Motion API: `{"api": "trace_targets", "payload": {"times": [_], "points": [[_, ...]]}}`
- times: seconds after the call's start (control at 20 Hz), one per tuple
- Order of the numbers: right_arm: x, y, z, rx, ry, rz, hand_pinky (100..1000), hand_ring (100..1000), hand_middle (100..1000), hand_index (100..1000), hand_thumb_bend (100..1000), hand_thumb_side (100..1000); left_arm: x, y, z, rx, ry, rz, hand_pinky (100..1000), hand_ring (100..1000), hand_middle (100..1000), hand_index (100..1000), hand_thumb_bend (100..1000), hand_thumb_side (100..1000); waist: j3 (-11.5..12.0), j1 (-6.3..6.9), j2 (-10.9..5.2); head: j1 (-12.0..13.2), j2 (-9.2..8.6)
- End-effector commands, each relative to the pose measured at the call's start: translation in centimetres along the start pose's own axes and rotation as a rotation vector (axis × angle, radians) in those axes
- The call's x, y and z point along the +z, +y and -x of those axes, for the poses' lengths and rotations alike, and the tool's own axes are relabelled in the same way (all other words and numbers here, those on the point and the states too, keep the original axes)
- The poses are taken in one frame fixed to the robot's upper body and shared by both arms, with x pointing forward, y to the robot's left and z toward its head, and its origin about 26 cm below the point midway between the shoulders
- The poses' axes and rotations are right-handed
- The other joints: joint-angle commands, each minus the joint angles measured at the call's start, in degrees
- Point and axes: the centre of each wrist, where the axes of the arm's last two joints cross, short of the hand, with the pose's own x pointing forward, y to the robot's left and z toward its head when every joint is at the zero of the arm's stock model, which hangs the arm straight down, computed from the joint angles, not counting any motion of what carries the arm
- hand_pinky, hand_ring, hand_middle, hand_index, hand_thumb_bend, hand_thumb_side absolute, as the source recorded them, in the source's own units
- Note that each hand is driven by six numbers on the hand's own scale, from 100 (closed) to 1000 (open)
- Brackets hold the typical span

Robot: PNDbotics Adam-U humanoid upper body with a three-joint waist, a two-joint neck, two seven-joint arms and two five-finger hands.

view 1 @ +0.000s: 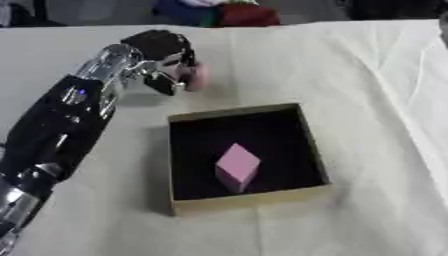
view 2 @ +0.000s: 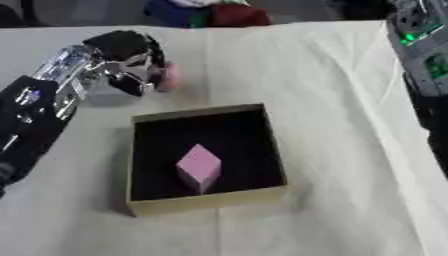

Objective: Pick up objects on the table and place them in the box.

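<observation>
One pink block already lies in the box, while the left hand, beyond the box's far left corner, has its fingertips closed on a second pink thing, small and rounded. Much of it shows past the fingers, so it might slip out before clearing the cardboard rim. Hard black hand, dark-lined box, wrinkled white cloth. Right arm partly seen.
</observation>
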Motion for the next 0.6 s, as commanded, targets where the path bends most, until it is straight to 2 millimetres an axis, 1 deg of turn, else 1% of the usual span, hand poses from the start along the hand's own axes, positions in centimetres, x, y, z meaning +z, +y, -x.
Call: {"api": "trace_targets", "payload": {"times": [0.05, 0.25, 0.35, 0.4, 0.6], "points": [[-0.3, -1.6, -0.1, 0.005, -0.013, 0.032, 853, 764, 627, 760, 100, 925, 0.0, 1.0, 0.6, -0.019, 0.021, -0.060, 269, 474, 479, 565, 100, 137, -0.14, -0.11, -1.19, 0.09, -0.60], [-0.4, -1.2, 0.0, -0.005, -0.004, 0.029, 854, 764, 623, 760, 100, 930, 0.0, 1.0, 0.5, 0.000, 0.001, -0.081, 302, 493, 505, 590, 100, 148, -0.07, -0.02, -1.44, 0.01, -0.26], [-0.4, -1.0, 0.0, -0.007, -0.001, 0.029, 854, 764, 622, 760, 100, 928, 0.0, 1.3, 0.4, 0.019, -0.006, -0.093, 286, 484, 497, 579, 100, 166, -0.02, 0.05, -1.67, -0.11, -0.11], [-0.4, -0.9, 0.1, -0.008, 0.000, 0.029, 853, 763, 621, 760, 100, 928, 0.0, 1.6, 0.3, 0.029, -0.007, -0.100, 264, 471, 483, 560, 100, 174, 0.01, 0.08, -1.79, -0.15, -0.05], [-0.2, -0.6, 0.2, -0.013, 0.007, 0.029, 853, 763, 621, 760, 100, 925, 0.3, 2.9, 0.0, 0.056, -0.009, -0.144, 247, 457, 473, 541, 100, 161, 0.13, 0.20, -2.41, -0.25, 0.22]]}}
